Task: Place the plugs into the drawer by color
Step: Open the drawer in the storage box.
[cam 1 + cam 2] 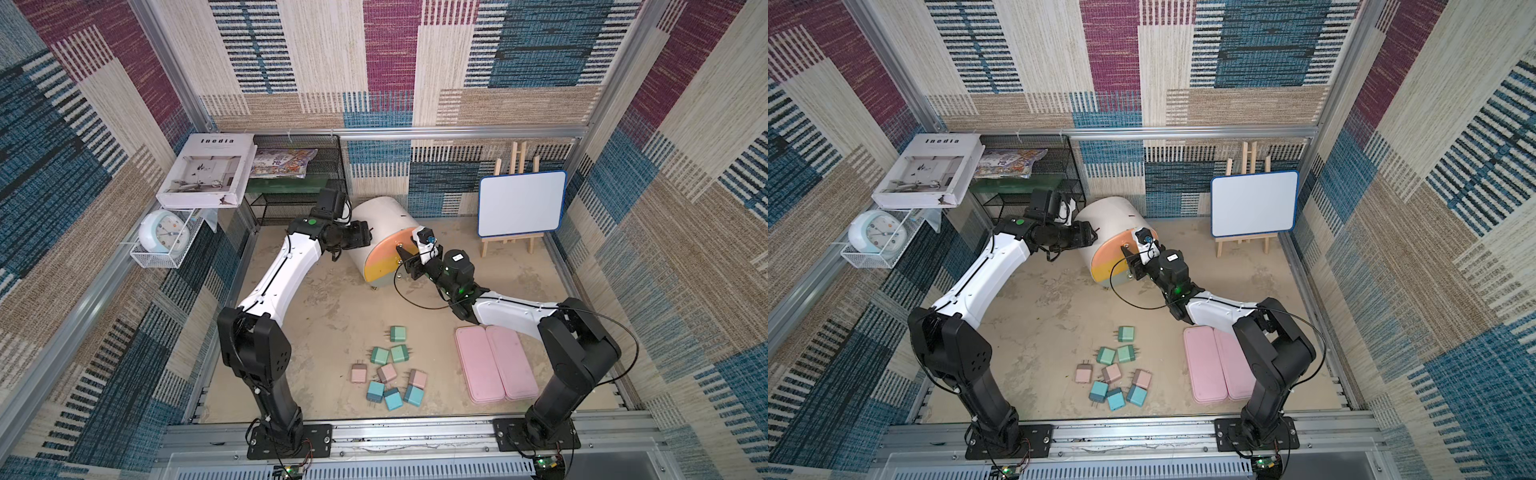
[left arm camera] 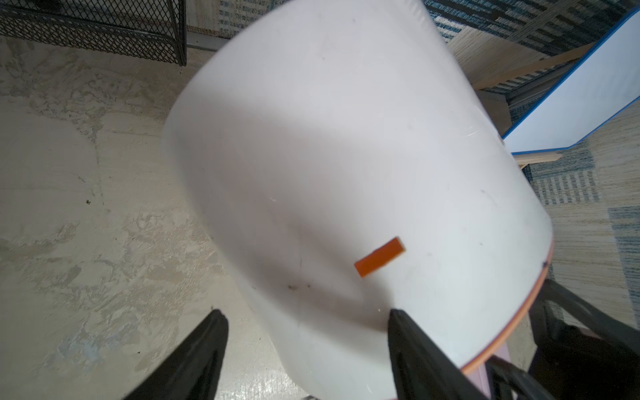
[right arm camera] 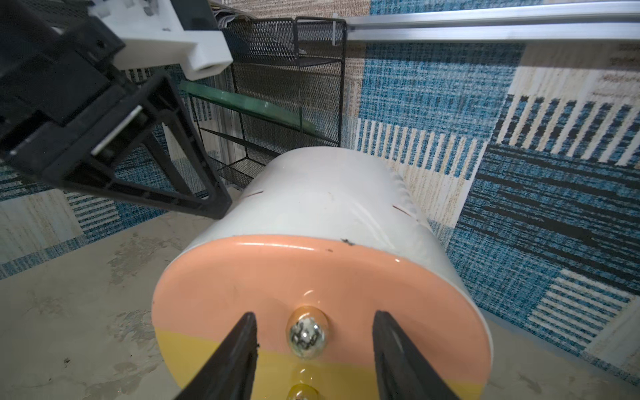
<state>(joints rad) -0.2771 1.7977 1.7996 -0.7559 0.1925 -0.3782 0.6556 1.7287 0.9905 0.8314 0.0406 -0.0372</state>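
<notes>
No plugs (image 1: 387,372) are put away yet; all lie at the bottom middle. The right gripper (image 3: 314,314) stands wide around the knob (image 3: 307,332) of the shut drawer (image 3: 242,277).

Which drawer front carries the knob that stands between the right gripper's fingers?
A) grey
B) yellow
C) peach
C: in the right wrist view the right gripper straddles the knob, which sits on the peach front, just above the yellow front.
</notes>
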